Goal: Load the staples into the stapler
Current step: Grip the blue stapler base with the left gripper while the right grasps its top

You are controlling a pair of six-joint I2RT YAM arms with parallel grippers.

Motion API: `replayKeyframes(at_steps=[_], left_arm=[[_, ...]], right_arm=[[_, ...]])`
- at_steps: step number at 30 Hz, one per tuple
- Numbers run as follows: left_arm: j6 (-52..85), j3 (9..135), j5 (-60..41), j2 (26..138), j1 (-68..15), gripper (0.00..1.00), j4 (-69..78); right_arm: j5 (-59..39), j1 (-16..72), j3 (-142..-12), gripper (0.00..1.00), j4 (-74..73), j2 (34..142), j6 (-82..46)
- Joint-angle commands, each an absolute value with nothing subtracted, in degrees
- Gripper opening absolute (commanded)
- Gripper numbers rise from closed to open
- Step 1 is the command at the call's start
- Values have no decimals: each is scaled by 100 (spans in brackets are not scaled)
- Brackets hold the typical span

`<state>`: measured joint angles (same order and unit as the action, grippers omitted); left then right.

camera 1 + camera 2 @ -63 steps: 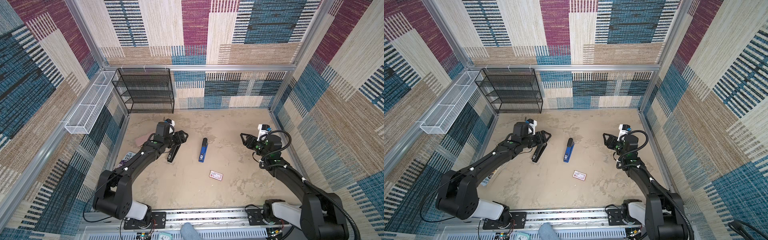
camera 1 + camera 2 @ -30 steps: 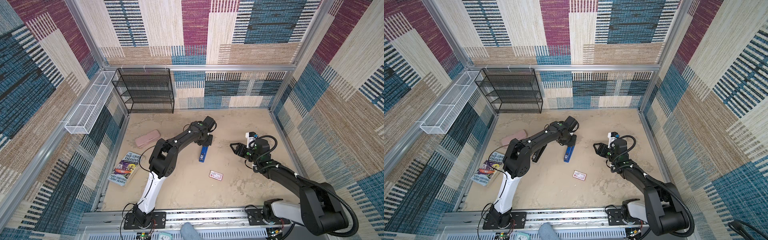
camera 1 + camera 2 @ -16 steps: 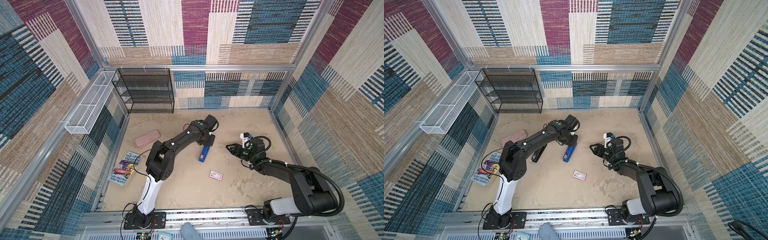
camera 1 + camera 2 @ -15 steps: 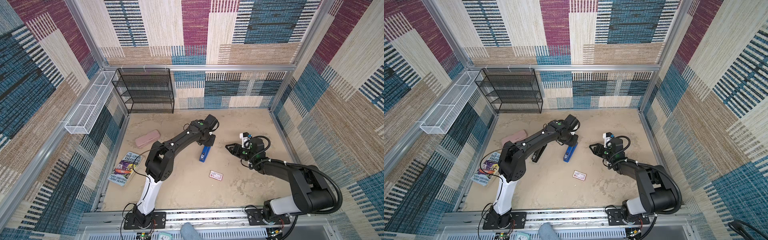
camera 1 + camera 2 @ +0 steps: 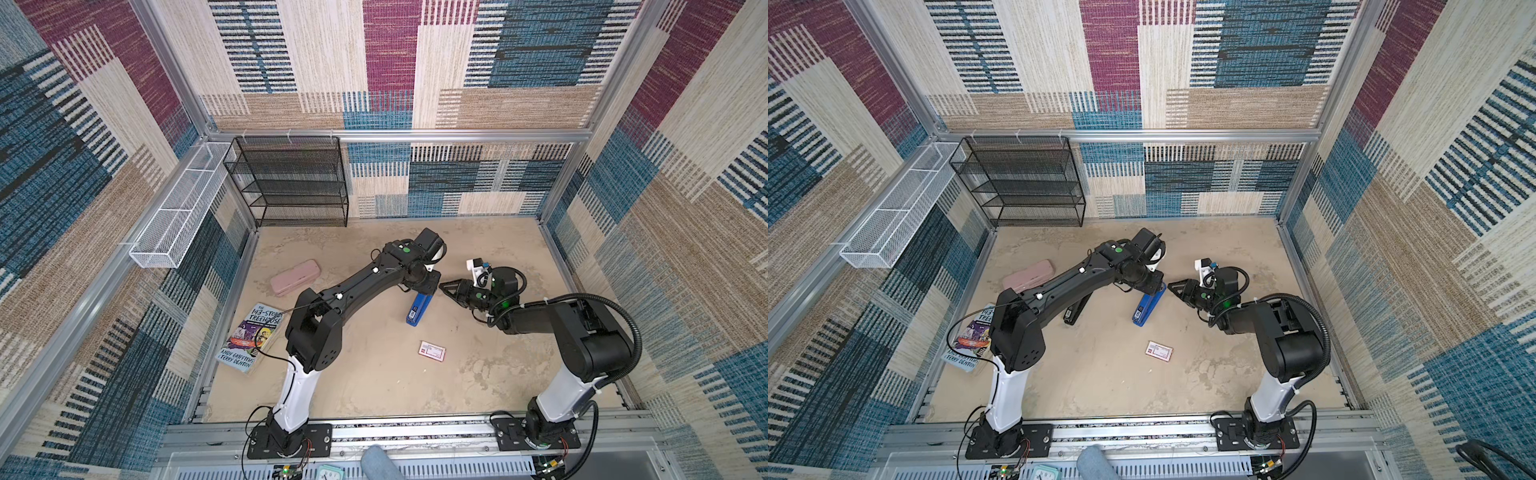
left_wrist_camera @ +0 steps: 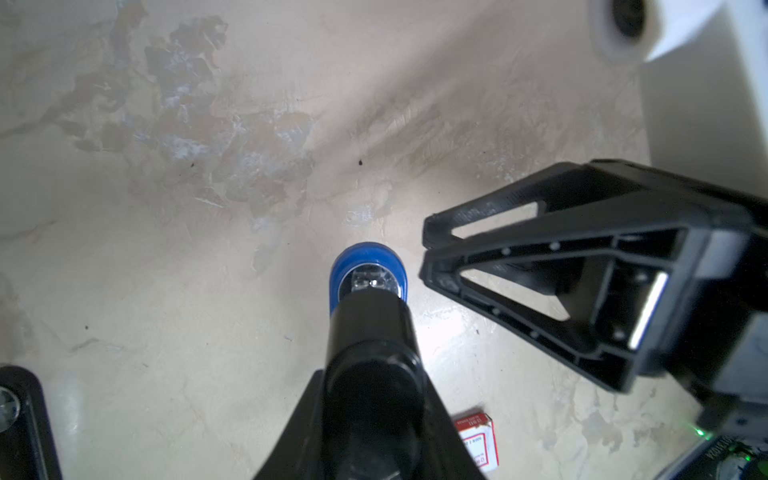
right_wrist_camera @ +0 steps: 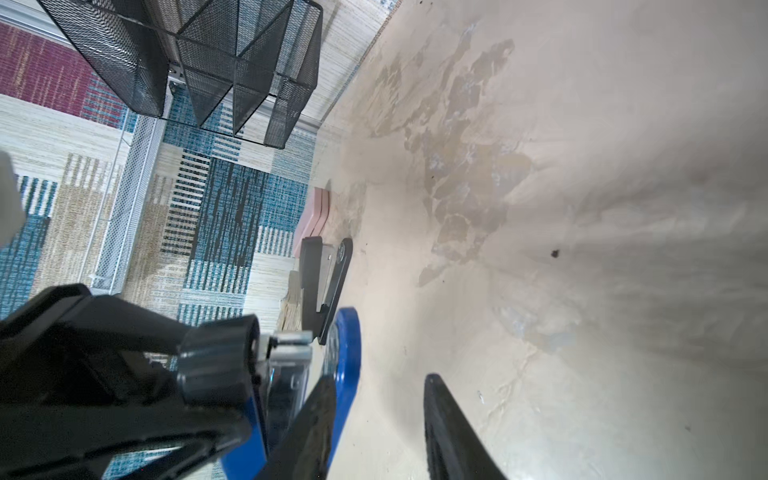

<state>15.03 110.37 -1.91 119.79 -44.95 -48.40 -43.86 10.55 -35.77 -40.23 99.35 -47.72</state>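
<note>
My left tool (image 5: 424, 289) sits narrow on the far end of the blue stapler (image 5: 417, 309), touching it. Whether it truly pinches, I cannot tell. My right tool (image 5: 443, 286) has its jaws parted to a middling gap with nothing caught, and its tips are just right of that same end.

The stapler is a glossy, round-nosed plastic shell over a bright metal channel (the right wrist view shows the steel best). I judge it stiff and sprung, so it wants its base pinned while the cover is levered by its edges, and the smooth shell may slip.

The staples (image 5: 432, 351) lie nearer me, well apart from both tools. They are shut in a small flat white card box with a red edge, lying on the mottled beige tabletop (image 5: 374, 395). The box should be light and skate easily. The strips inside, I expect, are thin and brittle, best taken by their long sides and never bent across the middle.
</note>
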Motion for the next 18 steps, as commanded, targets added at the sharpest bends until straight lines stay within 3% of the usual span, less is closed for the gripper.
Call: replayKeyframes(at_steps=[1, 18], left_arm=[[1441, 11048, -292, 11900, -4526, 0, -4839], [1512, 11013, -334, 11839, -4597, 0, -4651]], right_arm=[[-4617, 1072, -3704, 39, -4431, 10064, -4983], [-4853, 1131, -3751, 30, -4781, 10378, -5252]])
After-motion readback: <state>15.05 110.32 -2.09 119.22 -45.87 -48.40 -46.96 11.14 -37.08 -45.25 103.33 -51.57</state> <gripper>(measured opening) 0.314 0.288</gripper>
